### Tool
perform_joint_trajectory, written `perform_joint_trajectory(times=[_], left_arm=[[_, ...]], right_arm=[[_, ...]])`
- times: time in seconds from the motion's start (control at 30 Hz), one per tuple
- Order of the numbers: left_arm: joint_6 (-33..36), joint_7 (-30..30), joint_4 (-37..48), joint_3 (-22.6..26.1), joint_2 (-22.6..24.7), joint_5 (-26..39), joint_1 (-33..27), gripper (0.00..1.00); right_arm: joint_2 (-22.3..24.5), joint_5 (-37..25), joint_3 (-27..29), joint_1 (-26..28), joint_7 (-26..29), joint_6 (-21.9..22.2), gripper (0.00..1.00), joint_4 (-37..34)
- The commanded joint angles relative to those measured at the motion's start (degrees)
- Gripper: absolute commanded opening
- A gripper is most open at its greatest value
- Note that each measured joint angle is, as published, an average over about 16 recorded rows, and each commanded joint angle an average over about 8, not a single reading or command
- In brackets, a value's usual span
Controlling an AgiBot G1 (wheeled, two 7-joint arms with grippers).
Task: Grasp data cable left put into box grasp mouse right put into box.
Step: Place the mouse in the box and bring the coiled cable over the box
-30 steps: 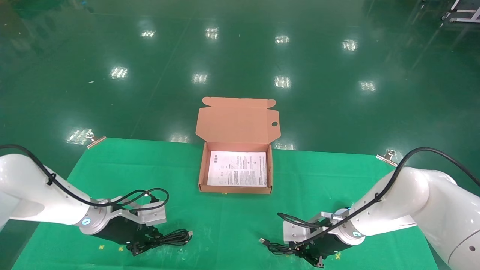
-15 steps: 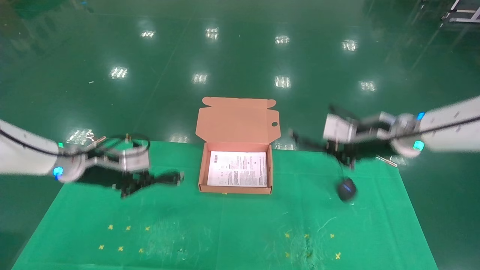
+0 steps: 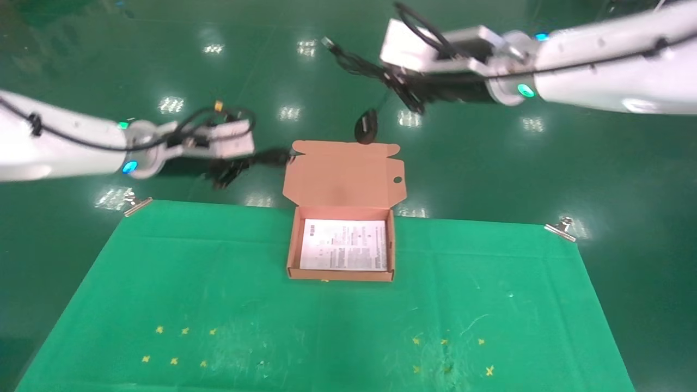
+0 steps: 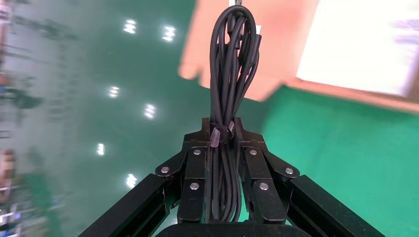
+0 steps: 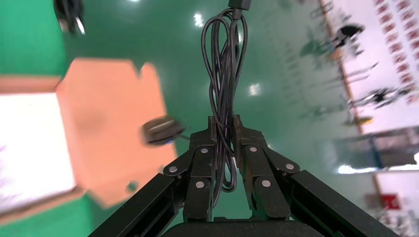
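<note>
The salmon-orange box (image 3: 294, 239) stands open at the far middle of the green table, its flap lid (image 3: 344, 177) up and a white printed sheet (image 3: 344, 245) inside. My left gripper (image 3: 231, 171) is raised left of the lid and is shut on the black data cable (image 3: 267, 159), a looped bundle (image 4: 232, 74) reaching toward the lid. My right gripper (image 3: 405, 90) is high behind the box and is shut on the mouse's coiled cord (image 5: 225, 84). The black mouse (image 3: 366, 126) hangs from that cord just above the lid's top edge; it also shows in the right wrist view (image 5: 160, 130).
A green cloth (image 3: 326, 326) covers the table, with small yellow cross marks (image 3: 174, 344) near the front left and front right (image 3: 452, 354). Metal clips (image 3: 561, 228) hold the cloth's far corners. Shiny green floor lies beyond the table.
Both grippers have risen from the table's front and swung inward toward the box. The left carries the cable up to the lid's left edge; the right carries the dangling mouse up behind the lid.
</note>
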Motion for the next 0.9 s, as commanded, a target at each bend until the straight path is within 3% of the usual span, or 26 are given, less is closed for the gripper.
perform_joint_trajectory(times=[0.03,0.23,0.43,0.9], left_arm=[[-1.5,-0.4,0.4,-0.2,0.8,0.4,-0.9,0.0],[-4.0,-1.9,2.9,-0.6,2.1,0.9,-3.2,0.0],[-4.6,-2.1,3.4,-0.7,2.2,1.4,-4.5,0.0],[-4.6,-5.5,4.5,0.8,0.2,5.0,-4.9,0.0]], right_arm=[[-2.6,0.6,0.4,1.3,-2.5,1.6,0.0,-2.6],[-7.9,4.5,1.8,2.9,-11.0,3.8,0.0,-10.8],[-9.2,7.6,2.3,3.2,-14.9,3.2,0.0,-14.0],[-9.6,8.9,-3.6,0.2,-11.3,4.9,0.0,-11.1]])
